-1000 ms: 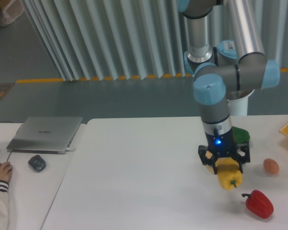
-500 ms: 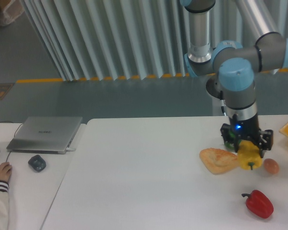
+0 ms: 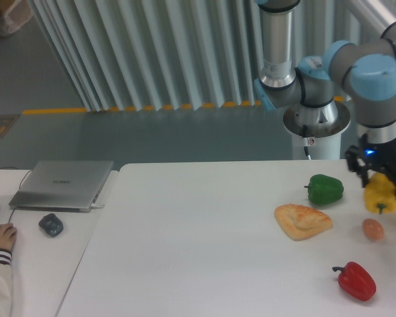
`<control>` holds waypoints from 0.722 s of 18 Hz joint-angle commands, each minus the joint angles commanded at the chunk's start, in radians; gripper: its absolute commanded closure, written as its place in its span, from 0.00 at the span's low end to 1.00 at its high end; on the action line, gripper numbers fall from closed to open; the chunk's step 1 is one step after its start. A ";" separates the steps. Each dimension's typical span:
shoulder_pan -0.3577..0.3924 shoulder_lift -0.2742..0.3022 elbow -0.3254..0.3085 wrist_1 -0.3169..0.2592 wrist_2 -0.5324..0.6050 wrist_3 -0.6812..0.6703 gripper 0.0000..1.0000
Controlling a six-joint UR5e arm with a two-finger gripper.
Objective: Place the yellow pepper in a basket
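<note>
My gripper (image 3: 381, 186) is shut on the yellow pepper (image 3: 381, 196) and holds it above the table at the far right, stem end down. The pepper hangs above and a little right of the egg. The arm reaches down to it from above. The basket is partly in view at the right edge, behind the gripper.
A green pepper (image 3: 326, 189) lies left of the gripper. A flat tan bread piece (image 3: 301, 220) lies in front of it. An egg (image 3: 373, 228) and a red pepper (image 3: 356, 281) lie near the right edge. A laptop (image 3: 63, 184), a mouse (image 3: 51, 224) and a person's hand (image 3: 0, 236) are at the left.
My gripper has carried the yellow pepper up and to the right, from over the bread piece to the table's right edge. The green pepper and bread are now uncovered.
</note>
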 joint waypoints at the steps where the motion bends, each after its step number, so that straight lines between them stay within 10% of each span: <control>1: 0.020 0.000 -0.003 0.000 -0.002 0.055 0.39; 13: 0.339 -0.044 -0.032 0.051 -0.170 0.587 0.39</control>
